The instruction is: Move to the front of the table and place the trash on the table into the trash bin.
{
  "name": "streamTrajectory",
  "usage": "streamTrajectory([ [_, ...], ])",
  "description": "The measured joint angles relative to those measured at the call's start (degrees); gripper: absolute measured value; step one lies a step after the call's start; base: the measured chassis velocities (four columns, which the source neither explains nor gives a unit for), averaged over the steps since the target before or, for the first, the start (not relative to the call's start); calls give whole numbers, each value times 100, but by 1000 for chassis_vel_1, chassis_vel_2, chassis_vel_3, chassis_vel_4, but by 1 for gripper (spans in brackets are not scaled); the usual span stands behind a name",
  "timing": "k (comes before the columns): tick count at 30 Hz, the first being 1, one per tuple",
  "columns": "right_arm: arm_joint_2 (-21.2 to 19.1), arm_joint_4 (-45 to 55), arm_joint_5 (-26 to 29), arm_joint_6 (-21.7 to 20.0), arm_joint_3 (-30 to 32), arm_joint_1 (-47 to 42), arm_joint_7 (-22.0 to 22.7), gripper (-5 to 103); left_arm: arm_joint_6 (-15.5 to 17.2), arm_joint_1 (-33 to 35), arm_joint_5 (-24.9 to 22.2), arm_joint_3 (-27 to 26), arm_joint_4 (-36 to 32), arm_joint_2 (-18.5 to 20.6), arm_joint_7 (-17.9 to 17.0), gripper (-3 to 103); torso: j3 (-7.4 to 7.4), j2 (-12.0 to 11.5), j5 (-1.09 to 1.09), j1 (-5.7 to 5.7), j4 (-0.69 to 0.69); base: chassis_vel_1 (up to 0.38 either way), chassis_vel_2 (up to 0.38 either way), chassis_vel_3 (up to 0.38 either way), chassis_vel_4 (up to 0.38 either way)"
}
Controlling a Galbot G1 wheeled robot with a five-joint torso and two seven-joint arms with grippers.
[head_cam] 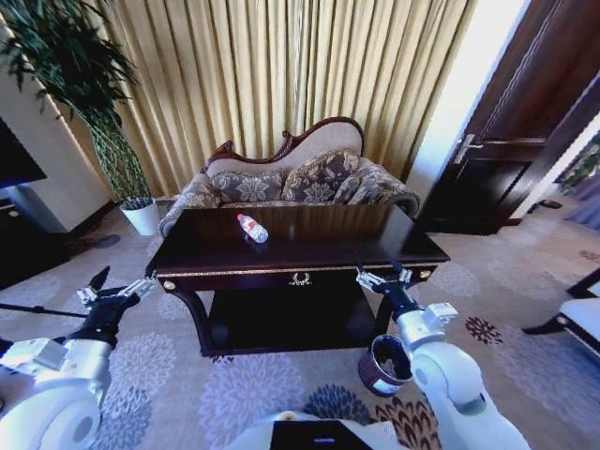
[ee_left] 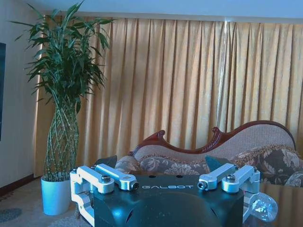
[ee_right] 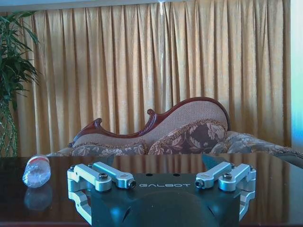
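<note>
Clear bottle [head_cam: 252, 228] lies on its side on the dark counter [head_cam: 309, 246] before the sofa [head_cam: 291, 178]; bin [head_cam: 385, 364] stands on the carpet by the counter's right leg; my left hand [head_cam: 110, 291] and right hand [head_cam: 381, 277] both open, empty.

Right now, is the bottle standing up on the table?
No, the bottle lies on its side on the table.

Gold pleated curtains [head_cam: 281, 75] covered the back wall behind a carved floral sofa [head_cam: 291, 178]. A tall plant [head_cam: 84, 84] in a white pot [head_cam: 142, 217] stood left, a dark door [head_cam: 511, 141] right. Flower-patterned carpet [head_cam: 234, 384] covered the floor.
</note>
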Motion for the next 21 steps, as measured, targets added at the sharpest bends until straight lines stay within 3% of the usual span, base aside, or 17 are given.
streamTrajectory([
  [21,36,-39,-18,-23,-19,60,62,100,-39,3,-9,-9,0,22,-22,100,0,0,0,0,0,-96,91,96,-93],
])
